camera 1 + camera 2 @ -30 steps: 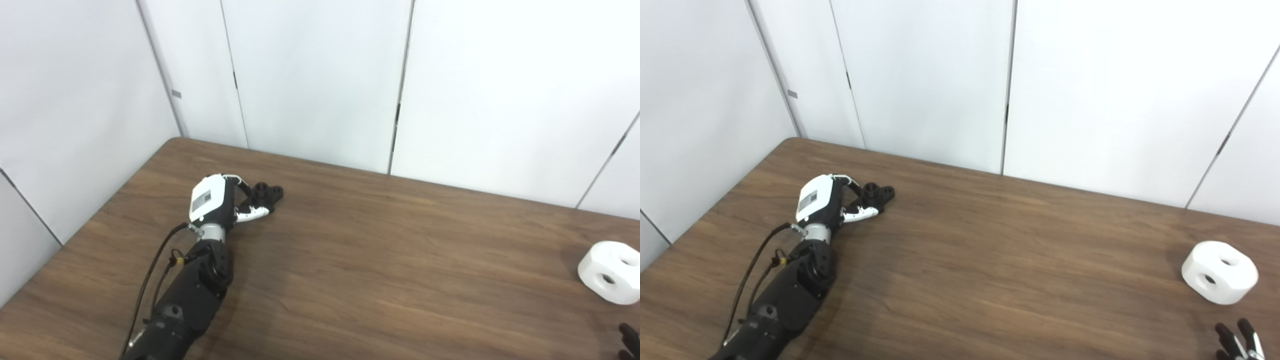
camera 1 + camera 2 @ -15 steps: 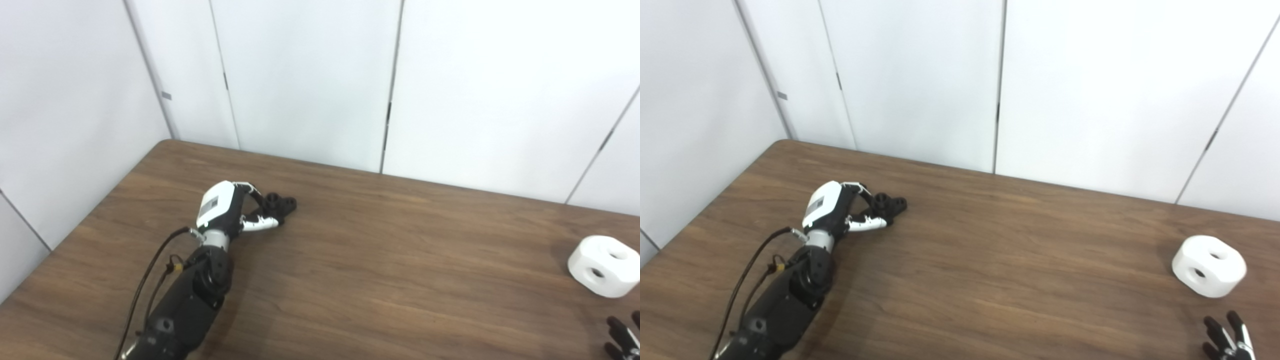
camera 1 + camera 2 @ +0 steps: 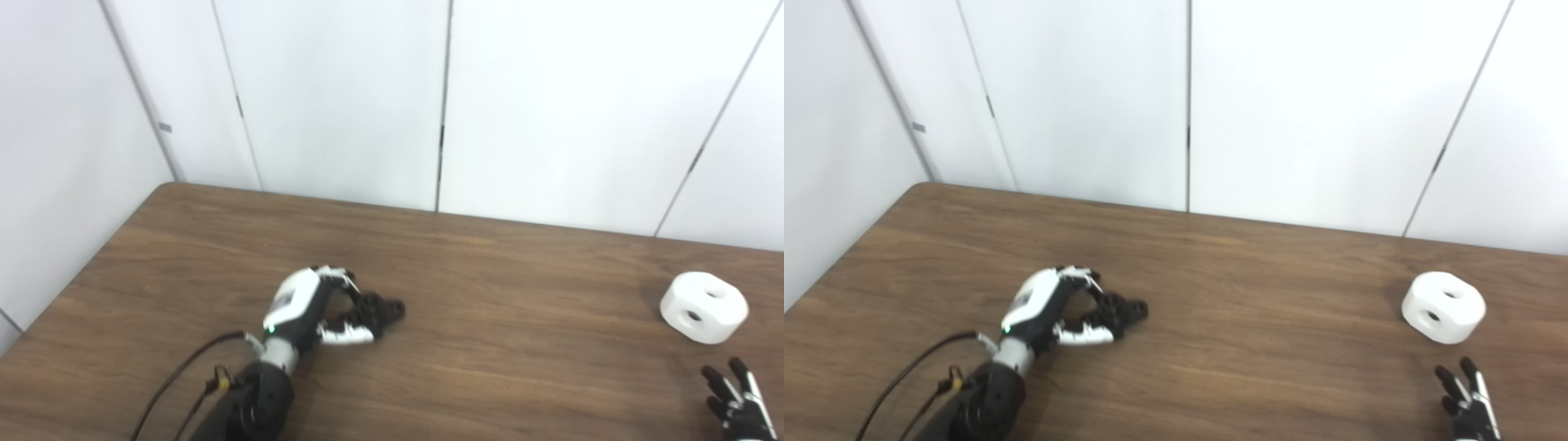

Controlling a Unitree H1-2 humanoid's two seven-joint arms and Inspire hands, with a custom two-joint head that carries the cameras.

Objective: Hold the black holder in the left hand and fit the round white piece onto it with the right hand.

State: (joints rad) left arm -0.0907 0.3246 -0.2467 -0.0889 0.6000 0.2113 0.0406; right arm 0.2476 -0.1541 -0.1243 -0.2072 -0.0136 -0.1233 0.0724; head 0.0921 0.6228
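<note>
My left hand point(image 3: 300, 303) is shut on the black holder point(image 3: 380, 308), low over the brown table point(image 3: 490, 367) at centre left. Its fingers and thumb curl around the holder's near end, and the far end sticks out to the right. The round white piece point(image 3: 704, 306), with a hole on top and one in its side, lies on the table at the far right. Only the spread dark fingers of my right hand point(image 3: 738, 401) show at the bottom right corner. That hand is open, a short way in front of the white piece and not touching it.
White wall panels point(image 3: 343, 104) stand right behind the table's far edge and along its left side. A black cable point(image 3: 177, 376) runs along my left forearm. Bare wood lies between the holder and the white piece.
The whole picture has shifted, so the camera has moved. Over the table, my left hand has drawn the black holder nearer and to the right. More of my right hand's fingers show.
</note>
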